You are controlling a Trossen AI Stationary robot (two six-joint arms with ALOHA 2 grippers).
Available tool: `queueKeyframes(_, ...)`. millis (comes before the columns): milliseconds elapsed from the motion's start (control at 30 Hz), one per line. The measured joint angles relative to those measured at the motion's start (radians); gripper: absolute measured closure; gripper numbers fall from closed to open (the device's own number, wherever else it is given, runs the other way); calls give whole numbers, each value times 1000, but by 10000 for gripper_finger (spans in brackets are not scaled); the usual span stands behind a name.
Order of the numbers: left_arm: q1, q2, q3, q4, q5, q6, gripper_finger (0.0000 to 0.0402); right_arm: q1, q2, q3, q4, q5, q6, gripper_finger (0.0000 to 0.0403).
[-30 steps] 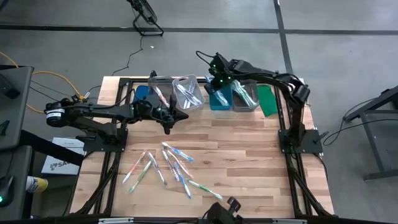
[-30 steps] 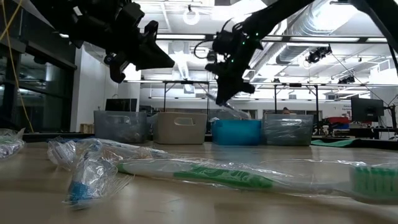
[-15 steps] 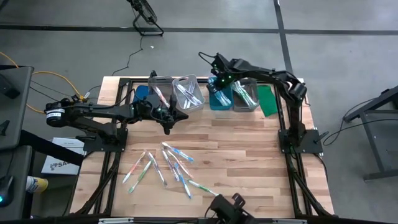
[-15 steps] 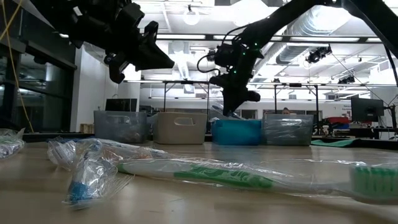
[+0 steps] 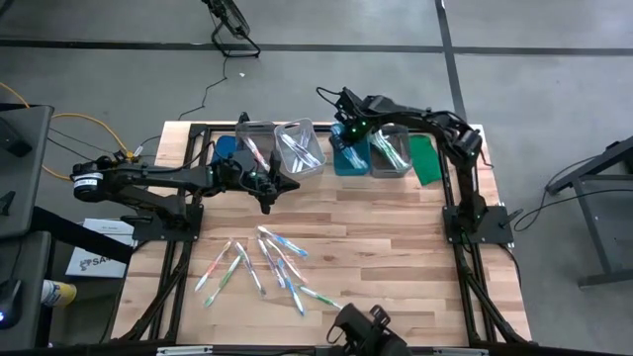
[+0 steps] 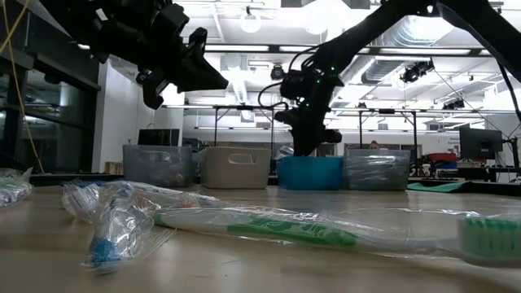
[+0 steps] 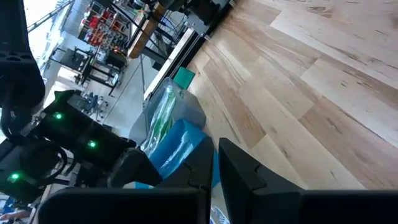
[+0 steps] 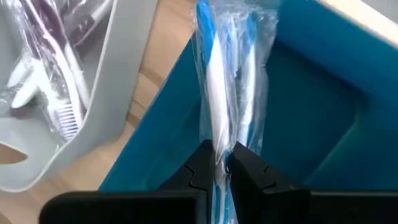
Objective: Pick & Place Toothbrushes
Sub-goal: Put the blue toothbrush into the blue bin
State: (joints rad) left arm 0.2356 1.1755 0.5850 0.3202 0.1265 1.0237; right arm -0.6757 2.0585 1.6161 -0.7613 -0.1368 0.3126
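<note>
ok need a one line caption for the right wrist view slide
Right gripper shut on a plastic-wrapped blue toothbrush, holding it over the open teal bin.

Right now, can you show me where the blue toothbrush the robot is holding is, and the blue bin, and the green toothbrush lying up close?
blue toothbrush (image 8: 214, 93): right wrist view, on its wrapped handle.
blue bin (image 8: 311, 106): right wrist view, on its inner wall.
green toothbrush (image 6: 285, 229): low view, on its green handle.
</note>
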Motion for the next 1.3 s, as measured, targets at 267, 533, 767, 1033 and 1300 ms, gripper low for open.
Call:
queueKeyframes(267, 0, 0, 0, 0, 0, 0, 380, -31, 13, 0, 10, -4, 9, 374)
queueKeyframes(533, 0, 0, 0, 0, 1, 0, 380, -32, 13, 0, 12, 6, 0, 373)
queueKeyframes(767, 0, 0, 0, 0, 1, 0, 380, -24, 11, 0, 11, 4, -2, 342)
queueKeyframes(1033, 0, 0, 0, 0, 0, 0, 380, -24, -30, 0, 8, -2, 2, 249)
queueKeyframes(1300, 0, 0, 0, 0, 0, 1, 380, -13, -73, 0, 9, -18, 5, 222)
